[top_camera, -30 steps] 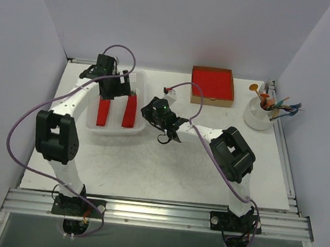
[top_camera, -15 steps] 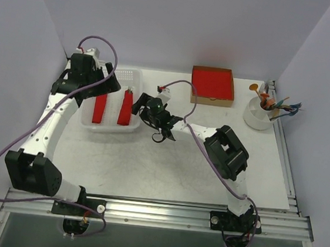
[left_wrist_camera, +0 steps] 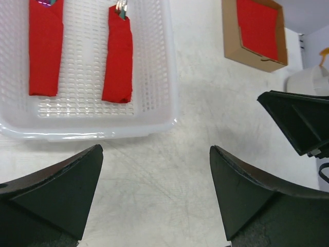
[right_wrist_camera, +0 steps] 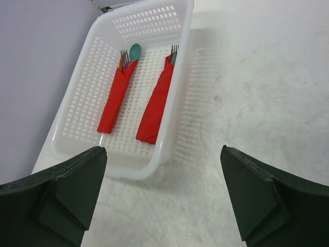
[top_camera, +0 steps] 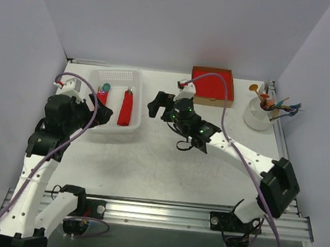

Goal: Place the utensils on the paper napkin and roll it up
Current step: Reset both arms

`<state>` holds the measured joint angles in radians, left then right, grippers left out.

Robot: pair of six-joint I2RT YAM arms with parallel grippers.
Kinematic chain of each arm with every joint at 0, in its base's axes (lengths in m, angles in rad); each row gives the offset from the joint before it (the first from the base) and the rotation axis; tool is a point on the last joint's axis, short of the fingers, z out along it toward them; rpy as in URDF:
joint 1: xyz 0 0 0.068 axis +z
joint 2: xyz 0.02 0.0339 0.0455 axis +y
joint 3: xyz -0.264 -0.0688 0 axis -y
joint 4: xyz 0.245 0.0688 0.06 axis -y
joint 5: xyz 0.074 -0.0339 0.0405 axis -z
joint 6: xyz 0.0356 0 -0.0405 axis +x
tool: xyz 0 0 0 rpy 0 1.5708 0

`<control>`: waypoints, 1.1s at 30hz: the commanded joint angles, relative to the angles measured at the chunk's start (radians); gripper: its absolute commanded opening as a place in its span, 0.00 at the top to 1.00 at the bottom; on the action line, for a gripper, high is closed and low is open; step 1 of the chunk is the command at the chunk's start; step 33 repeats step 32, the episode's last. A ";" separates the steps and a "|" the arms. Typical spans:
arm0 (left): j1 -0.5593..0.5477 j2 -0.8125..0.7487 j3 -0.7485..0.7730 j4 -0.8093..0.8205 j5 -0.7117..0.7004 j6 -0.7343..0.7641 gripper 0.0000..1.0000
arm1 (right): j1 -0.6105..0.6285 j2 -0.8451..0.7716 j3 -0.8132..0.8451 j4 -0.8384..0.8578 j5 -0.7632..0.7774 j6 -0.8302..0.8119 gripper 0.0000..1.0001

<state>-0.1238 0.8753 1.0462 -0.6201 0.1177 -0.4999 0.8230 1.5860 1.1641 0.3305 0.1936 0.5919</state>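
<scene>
The paper napkin (top_camera: 126, 109) is a narrow red roll lying in the white basket (top_camera: 121, 71). The utensils' grey tines (right_wrist_camera: 174, 50) stick out of its far end. The roll (left_wrist_camera: 118, 62) also lies ahead in the left wrist view, and it (right_wrist_camera: 157, 105) sits by the basket's right wall in the right wrist view. My left gripper (left_wrist_camera: 155, 149) is open over bare table, just short of the basket's near wall (left_wrist_camera: 92, 128). My right gripper (right_wrist_camera: 163, 149) is open and holds nothing, to the right of the basket. From above, the left gripper (top_camera: 83, 116) and right gripper (top_camera: 167, 113) flank the basket.
A second red roll with a teal spoon head (right_wrist_camera: 116, 100) lies left of the first in the basket. A cardboard box of red napkins (top_camera: 213, 85) stands at the back. A white cup of colourful cutlery (top_camera: 259, 113) stands at the back right.
My right gripper has opened and drawn back to the right of the basket. My left arm has pulled back from over the basket to its near left. The basket has shifted slightly left.
</scene>
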 commanded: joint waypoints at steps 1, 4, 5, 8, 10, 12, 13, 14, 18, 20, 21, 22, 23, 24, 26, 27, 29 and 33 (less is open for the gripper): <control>-0.002 -0.123 -0.086 0.060 0.071 -0.067 0.06 | -0.007 -0.189 -0.098 -0.097 -0.035 -0.125 0.00; -0.002 -0.249 -0.159 0.076 0.099 -0.089 0.06 | -0.008 -0.353 -0.186 -0.149 -0.005 -0.161 0.00; -0.002 -0.281 -0.178 0.080 0.096 -0.092 0.06 | -0.007 -0.392 -0.210 -0.160 0.006 -0.181 0.00; -0.002 -0.399 -0.231 0.079 0.080 -0.097 0.06 | -0.007 -0.539 -0.297 -0.186 0.027 -0.207 0.01; -0.002 -0.474 -0.259 0.082 0.079 -0.117 0.06 | -0.008 -0.634 -0.364 -0.179 0.030 -0.219 0.00; -0.002 -0.516 -0.294 0.080 0.077 -0.124 0.06 | -0.007 -0.684 -0.400 -0.170 0.032 -0.227 0.00; 0.000 -0.535 -0.302 0.074 0.076 -0.124 0.06 | -0.008 -0.719 -0.411 -0.169 0.032 -0.227 0.00; 0.000 -0.568 -0.310 0.071 0.068 -0.124 0.06 | -0.007 -0.731 -0.432 -0.168 0.024 -0.228 0.00; -0.002 -0.618 -0.319 0.068 0.057 -0.138 0.06 | -0.007 -0.759 -0.445 -0.180 0.032 -0.221 0.00; -0.002 -0.602 -0.311 0.057 0.045 -0.132 0.06 | -0.007 -0.770 -0.451 -0.183 0.030 -0.218 0.00; -0.004 -0.599 -0.308 0.057 0.046 -0.129 0.06 | -0.007 -0.774 -0.457 -0.182 0.030 -0.215 0.00; -0.004 -0.593 -0.307 0.063 0.048 -0.124 0.06 | -0.007 -0.784 -0.460 -0.182 0.032 -0.211 0.00; -0.004 -0.593 -0.308 0.063 0.053 -0.124 0.06 | -0.007 -0.790 -0.463 -0.179 0.029 -0.208 0.00; -0.004 -0.592 -0.311 0.068 0.053 -0.126 0.06 | -0.007 -0.793 -0.469 -0.177 0.026 -0.208 0.00; -0.004 -0.591 -0.316 0.071 0.060 -0.126 0.06 | -0.007 -0.808 -0.474 -0.176 0.032 -0.207 0.00; -0.002 -0.592 -0.316 0.072 0.059 -0.126 0.06 | -0.007 -0.811 -0.475 -0.176 0.032 -0.208 0.00; -0.004 -0.591 -0.315 0.069 0.059 -0.126 0.06 | -0.007 -0.821 -0.475 -0.186 0.041 -0.202 0.00; -0.004 -0.592 -0.314 0.069 0.057 -0.126 0.06 | -0.007 -0.828 -0.477 -0.186 0.041 -0.201 0.00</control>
